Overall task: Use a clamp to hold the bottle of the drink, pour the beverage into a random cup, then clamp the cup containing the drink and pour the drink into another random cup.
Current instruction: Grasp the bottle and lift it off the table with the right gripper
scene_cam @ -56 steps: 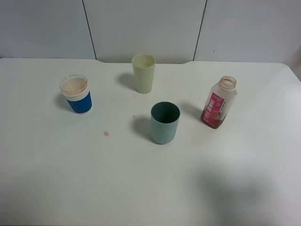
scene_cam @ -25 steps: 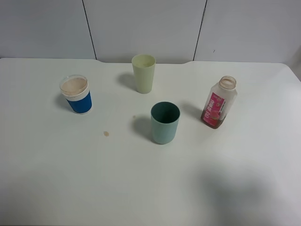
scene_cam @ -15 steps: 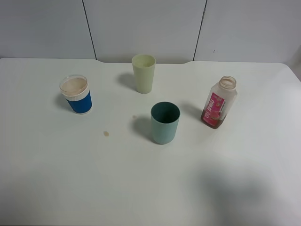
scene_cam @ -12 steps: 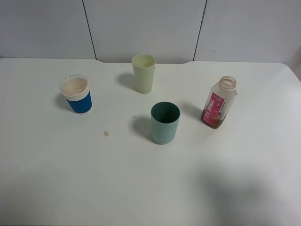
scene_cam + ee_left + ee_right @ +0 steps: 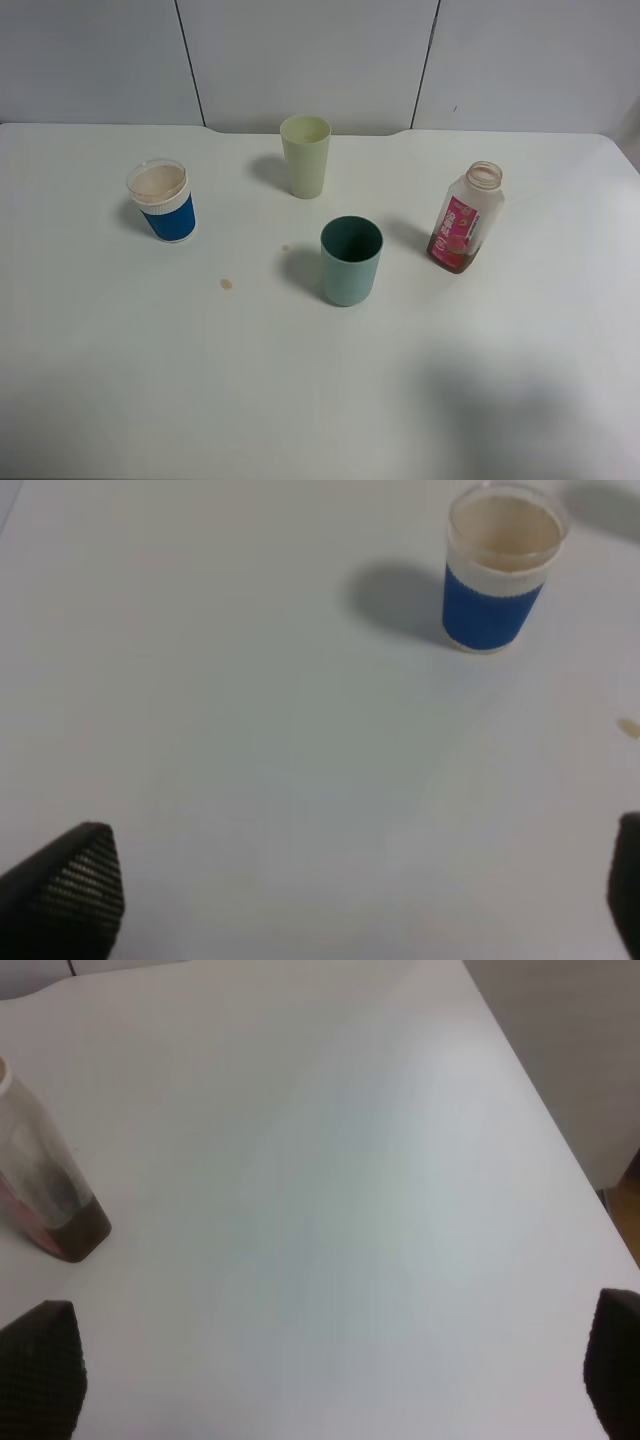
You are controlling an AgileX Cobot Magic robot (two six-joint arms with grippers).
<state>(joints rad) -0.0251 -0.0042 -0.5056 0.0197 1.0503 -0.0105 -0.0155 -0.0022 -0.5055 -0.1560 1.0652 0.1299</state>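
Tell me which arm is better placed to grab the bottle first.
Right, likely. The bottle stands at the right of the table and shows in the right wrist view, jaws open. The left wrist view shows the blue cup instead.

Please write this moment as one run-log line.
phase: pre-grasp | left gripper: open, empty | right gripper: open, empty | bottle: upright, untouched | blue cup: upright

Left fingers (image 5: 70,890) and right fingers (image 5: 40,1365) spread wide.
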